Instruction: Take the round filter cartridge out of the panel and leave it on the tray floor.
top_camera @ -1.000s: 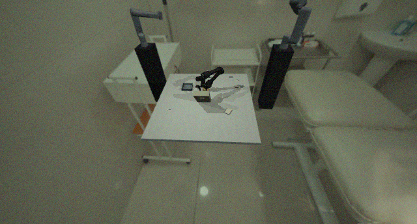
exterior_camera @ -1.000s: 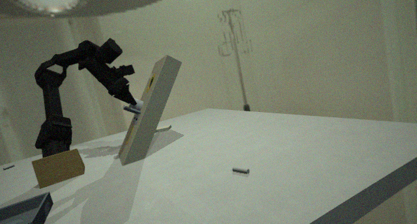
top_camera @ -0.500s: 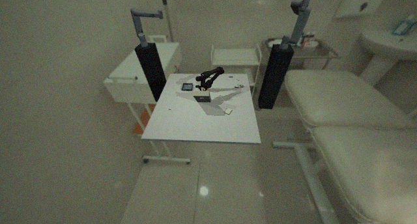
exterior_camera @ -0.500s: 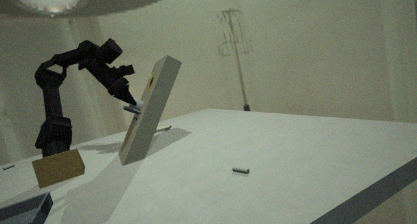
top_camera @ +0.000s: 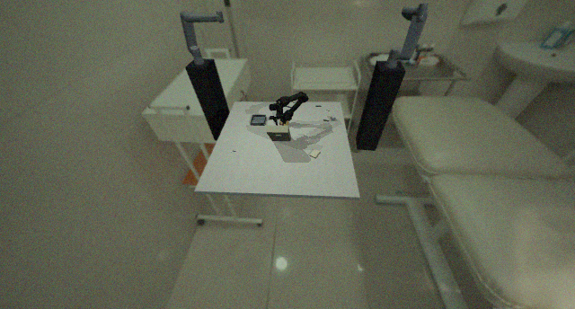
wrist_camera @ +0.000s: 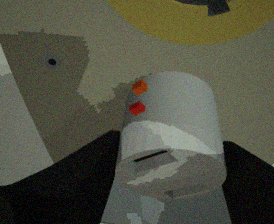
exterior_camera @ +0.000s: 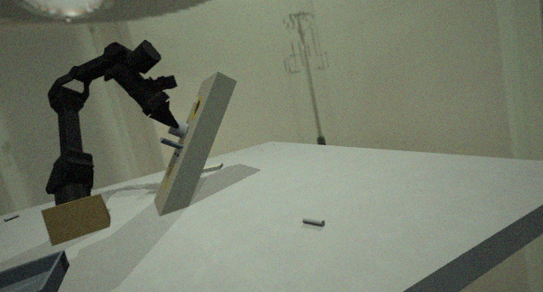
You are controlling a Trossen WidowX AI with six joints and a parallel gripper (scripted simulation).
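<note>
The black hand [exterior_camera: 176, 126] [wrist_camera: 170, 145] is holding the white round filter [exterior_camera: 178, 130] [wrist_camera: 173, 130]. Right behind the filter is the leaning panel [exterior_camera: 199, 148] [wrist_camera: 103, 60].

The black six-joint arm [top_camera: 294, 106] [exterior_camera: 86, 67] rises from its base, bends over at the elbow and slopes down through the wrist to the hand [top_camera: 284, 121] [exterior_camera: 176, 126] [wrist_camera: 171, 155], its two dark fingers partly closed and gripping.
</note>
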